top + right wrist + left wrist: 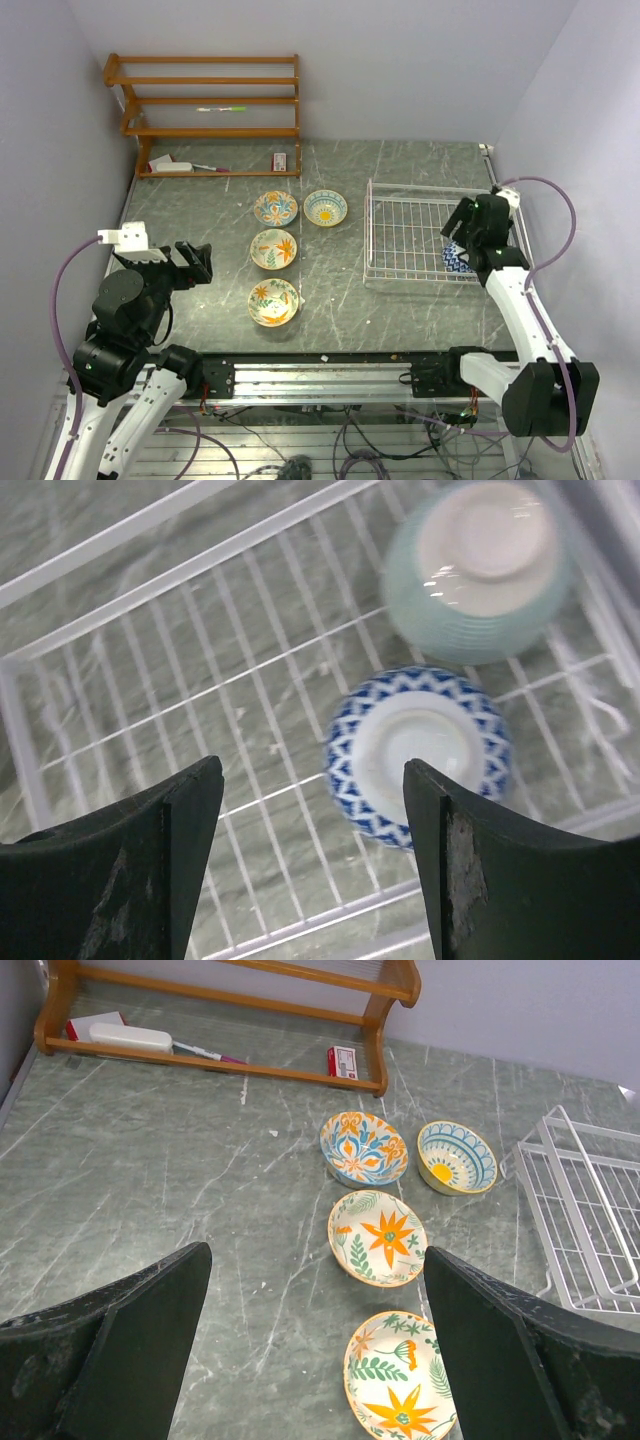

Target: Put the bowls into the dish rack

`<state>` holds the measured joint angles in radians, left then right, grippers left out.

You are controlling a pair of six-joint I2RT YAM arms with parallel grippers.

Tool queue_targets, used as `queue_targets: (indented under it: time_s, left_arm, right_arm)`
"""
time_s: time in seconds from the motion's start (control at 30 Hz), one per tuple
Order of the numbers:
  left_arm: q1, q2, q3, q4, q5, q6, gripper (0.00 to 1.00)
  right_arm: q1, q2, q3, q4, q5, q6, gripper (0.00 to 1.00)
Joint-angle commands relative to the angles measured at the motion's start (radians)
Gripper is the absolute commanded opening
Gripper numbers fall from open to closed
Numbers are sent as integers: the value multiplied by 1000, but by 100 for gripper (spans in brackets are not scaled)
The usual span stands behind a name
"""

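Four bowls sit upright on the table left of the white wire dish rack (372, 232): a blue-and-orange floral bowl (275, 208), a blue-yellow bowl (325, 207), and two cream bowls with orange flowers (273, 249) (273, 302). My left gripper (195, 262) is open and empty, above the table left of the nearest cream bowl (398, 1388). My right gripper (464, 236) is open and empty above the rack's right end. Below it, upside down in the rack (200, 572), lie a blue-and-white patterned bowl (418, 750) and a mint green bowl (478, 570).
An orange-brown wooden shelf unit (210, 100) stands at the back left, with a white object (130, 1037), a pen and a small red box (342, 1061) on the table behind its bottom rail. Walls close in on the left, back and right. A metal rail (320, 378) runs along the near edge.
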<state>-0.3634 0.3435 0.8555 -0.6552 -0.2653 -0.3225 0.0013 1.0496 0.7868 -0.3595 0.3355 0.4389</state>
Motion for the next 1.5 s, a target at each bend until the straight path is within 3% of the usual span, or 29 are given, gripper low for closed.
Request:
queue_targets:
  time_s: [0.0,0.13,0.27,0.57,0.93,1.47]
  left_arm:
    - [7,-1,23,11,7,-13,98]
    - [7,2,23,9,-1,-19,98]
    - [7,3,24,7,-4,-21,98]
    - [7,13,28,3,-8,-23,98]
    - [7,17,27,3,-6,-30,98]
    - [7,6,20,5,-6,-37,98]
  right_arm:
    - [10,48,22,47,-274,-59,72]
    - [20,90,-13,108,-412,-46,72]
    - [24,153,-25,142,-414,-45,72]
    - [24,250,-37,158,-259,1,72]
    - [23,208,-58,100,-63,28,74]
    - [22,208,-74,72,101,83,74]
